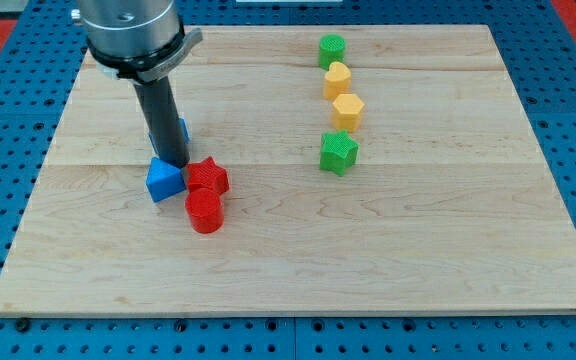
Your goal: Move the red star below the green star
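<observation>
The red star [208, 177] lies left of the board's middle, touching a red cylinder [205, 212] just below it and a blue triangular block [165, 181] on its left. The green star [338, 152] lies well to the right, at about the same height in the view. My tip [173, 162] stands just above the blue triangular block and up-left of the red star, very close to both. A second blue block [182, 130] is mostly hidden behind the rod.
A column above the green star holds a yellow hexagonal block [347, 111], a yellow block [337, 79] and a green cylinder [332, 50]. The wooden board [468, 250] lies on a blue pegboard. The arm's body fills the view's top left.
</observation>
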